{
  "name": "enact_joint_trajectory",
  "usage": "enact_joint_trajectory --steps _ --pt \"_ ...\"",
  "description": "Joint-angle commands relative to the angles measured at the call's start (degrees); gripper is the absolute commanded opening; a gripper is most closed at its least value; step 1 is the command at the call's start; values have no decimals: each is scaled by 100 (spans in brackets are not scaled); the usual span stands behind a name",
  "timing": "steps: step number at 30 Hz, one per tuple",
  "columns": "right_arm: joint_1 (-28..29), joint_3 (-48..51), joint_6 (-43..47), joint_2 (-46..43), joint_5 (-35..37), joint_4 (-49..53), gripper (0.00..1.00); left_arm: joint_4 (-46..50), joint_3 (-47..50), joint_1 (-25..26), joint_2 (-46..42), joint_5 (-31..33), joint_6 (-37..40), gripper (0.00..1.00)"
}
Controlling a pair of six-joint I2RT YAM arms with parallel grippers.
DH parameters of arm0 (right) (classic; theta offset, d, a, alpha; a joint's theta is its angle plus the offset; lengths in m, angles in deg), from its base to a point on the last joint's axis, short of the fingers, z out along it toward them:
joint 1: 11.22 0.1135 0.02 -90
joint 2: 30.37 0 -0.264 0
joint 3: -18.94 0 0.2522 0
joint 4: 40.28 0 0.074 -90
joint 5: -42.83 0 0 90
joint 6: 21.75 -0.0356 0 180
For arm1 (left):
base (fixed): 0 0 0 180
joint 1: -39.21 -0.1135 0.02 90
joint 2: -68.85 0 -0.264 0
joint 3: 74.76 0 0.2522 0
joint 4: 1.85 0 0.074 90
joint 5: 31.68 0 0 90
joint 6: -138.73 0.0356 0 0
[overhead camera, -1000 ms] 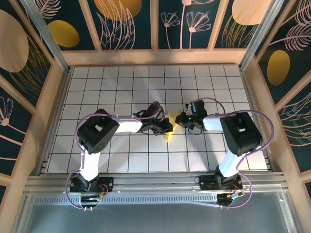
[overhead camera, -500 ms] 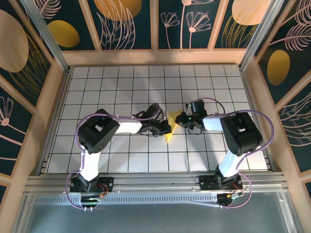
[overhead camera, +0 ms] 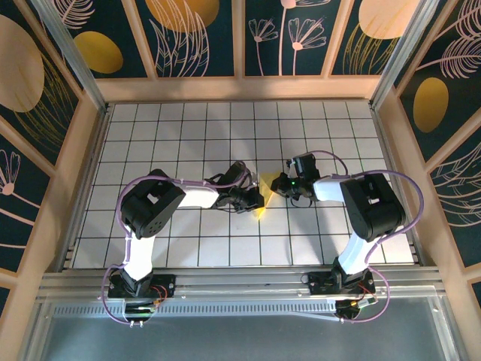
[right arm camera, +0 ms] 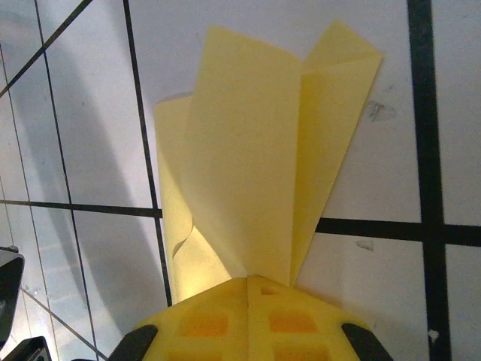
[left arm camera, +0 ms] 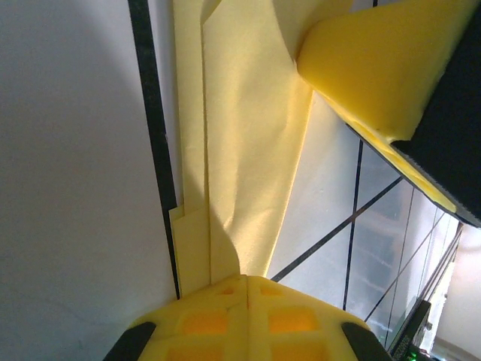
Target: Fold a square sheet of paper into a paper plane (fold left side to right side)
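One white gridded table (overhead camera: 150, 135) bears the left arm (overhead camera: 154, 207) and right arm (overhead camera: 368, 199), meeting near its centre. There, on the table's middle tiles, lies the folded yellow sheet of paper (overhead camera: 261, 209). The left gripper (left arm camera: 246, 280) is clamped on the sheet, pads together; the right gripper (right arm camera: 248, 280) likewise

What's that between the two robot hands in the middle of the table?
A folded sheet of thin yellow paper lies between the left gripper and the right gripper, as the top camera shows. In the wrist cameras, each gripper pinches it.
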Motion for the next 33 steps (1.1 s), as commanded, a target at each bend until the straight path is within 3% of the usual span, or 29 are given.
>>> enact_joint_trajectory --steps 1,10,25,33 --pt "67 -174 243 -246 -21 550 0 453 207 21 88 328 -9 0" --pt "85 235 326 -847 -237 162 0 677 149 29 113 544 106 0" --pt "379 558 33 -317 -351 -714 0 921 67 54 171 725 156 0" --pt "310 265 320 -93 -175 -551 0 1004 48 56 180 782 151 0"
